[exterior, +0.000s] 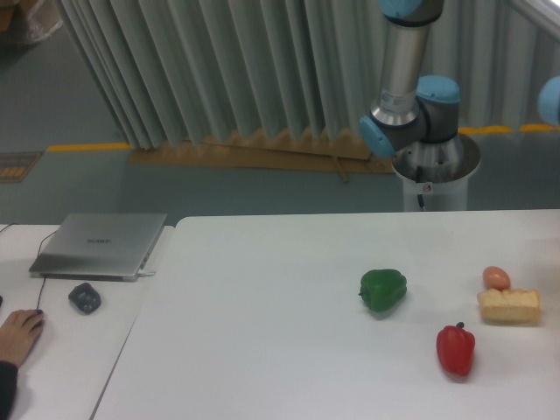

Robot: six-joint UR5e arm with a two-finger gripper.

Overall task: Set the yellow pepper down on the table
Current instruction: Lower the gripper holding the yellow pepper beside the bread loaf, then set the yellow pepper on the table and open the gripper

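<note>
The yellow pepper is out of view. The large white table (262,315) fills the lower right of the camera view. The arm's base and lower joints (411,114) show behind the table's far edge, and a bit more of the arm at the right edge. The gripper is out of the frame, past the right edge, so I cannot see it or anything it may hold.
On the table stand a green pepper (383,290), a red pepper (456,349), a pale bread chunk (508,305) and a small orange-brown egg-like thing (496,277). On the smaller desk at left lie a silver laptop (101,244), a dark mouse (85,298) and a person's hand (17,337).
</note>
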